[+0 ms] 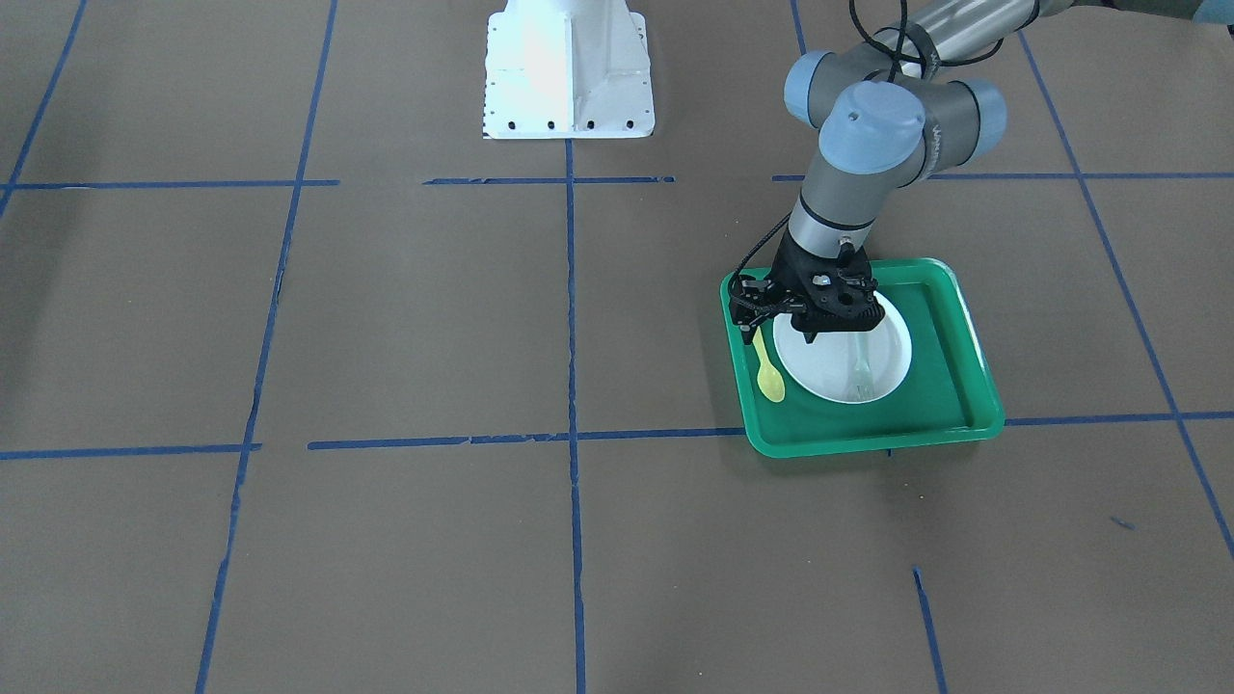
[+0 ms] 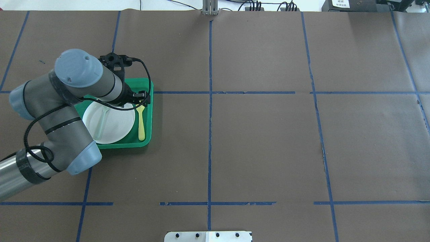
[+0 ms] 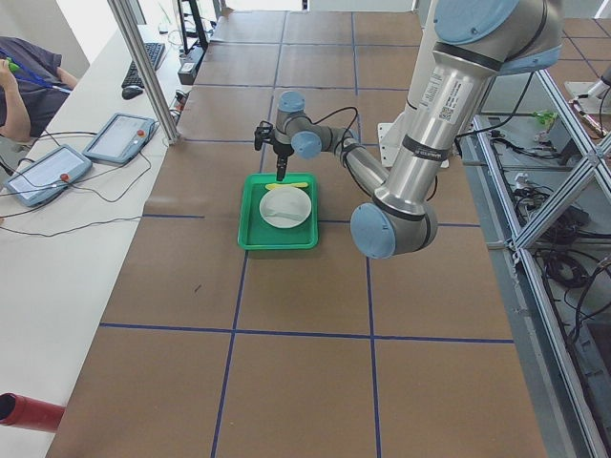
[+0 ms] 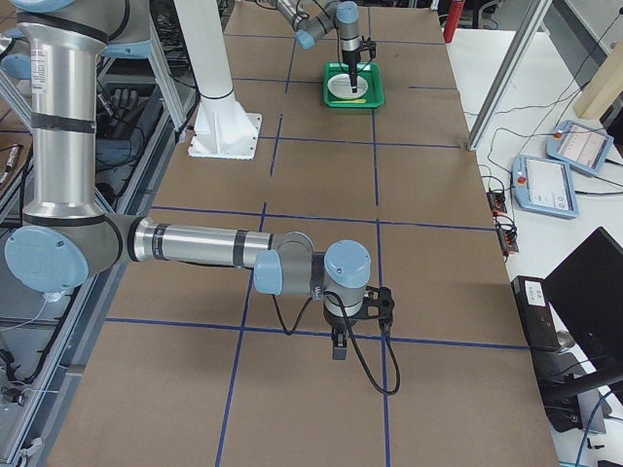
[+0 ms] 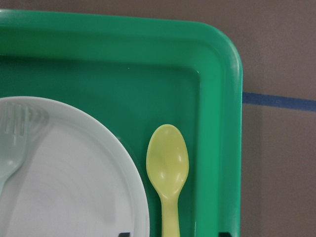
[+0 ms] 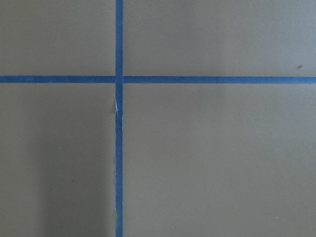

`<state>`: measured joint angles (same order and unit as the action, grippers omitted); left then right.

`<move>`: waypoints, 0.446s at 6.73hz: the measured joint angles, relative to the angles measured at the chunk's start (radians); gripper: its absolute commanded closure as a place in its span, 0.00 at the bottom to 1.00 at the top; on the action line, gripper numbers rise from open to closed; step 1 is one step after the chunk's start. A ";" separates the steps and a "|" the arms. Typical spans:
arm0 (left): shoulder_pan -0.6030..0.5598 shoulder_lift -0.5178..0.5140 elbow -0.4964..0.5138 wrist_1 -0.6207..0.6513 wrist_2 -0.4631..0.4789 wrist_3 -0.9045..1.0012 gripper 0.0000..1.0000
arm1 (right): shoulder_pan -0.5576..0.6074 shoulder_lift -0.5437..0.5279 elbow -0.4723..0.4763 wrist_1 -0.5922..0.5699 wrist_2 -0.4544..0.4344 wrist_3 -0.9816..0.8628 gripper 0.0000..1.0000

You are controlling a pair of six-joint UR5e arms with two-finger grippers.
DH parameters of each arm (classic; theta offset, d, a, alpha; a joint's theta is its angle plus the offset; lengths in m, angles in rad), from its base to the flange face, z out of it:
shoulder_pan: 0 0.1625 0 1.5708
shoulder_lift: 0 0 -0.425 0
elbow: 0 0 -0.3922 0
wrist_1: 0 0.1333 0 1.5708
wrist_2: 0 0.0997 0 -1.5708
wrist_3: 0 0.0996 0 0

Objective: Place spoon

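Note:
The pale-yellow spoon lies flat in the green tray, between the white plate and the tray's wall. It also shows in the overhead view and the left wrist view. My left gripper is open some way above the spoon's handle end. A translucent fork lies on the plate. My right gripper shows only in the exterior right view, over bare table far from the tray; I cannot tell whether it is open or shut.
The tray sits on the robot's left side of the brown table, which is marked with blue tape lines. The robot's white base stands at the table's edge. The right wrist view shows only table and tape.

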<state>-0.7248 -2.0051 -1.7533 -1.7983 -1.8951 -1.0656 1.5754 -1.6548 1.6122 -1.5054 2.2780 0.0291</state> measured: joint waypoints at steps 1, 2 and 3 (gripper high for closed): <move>-0.061 0.043 -0.054 0.007 -0.027 0.097 0.01 | 0.000 0.000 0.000 0.000 0.000 0.000 0.00; -0.134 0.100 -0.087 0.016 -0.079 0.203 0.01 | 0.000 0.000 0.000 -0.001 0.000 0.000 0.00; -0.217 0.165 -0.099 0.021 -0.122 0.338 0.01 | 0.000 0.000 0.000 -0.001 0.000 0.000 0.00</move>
<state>-0.9418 -1.8396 -1.8526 -1.7771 -2.0171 -0.7273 1.5754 -1.6549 1.6122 -1.5059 2.2779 0.0291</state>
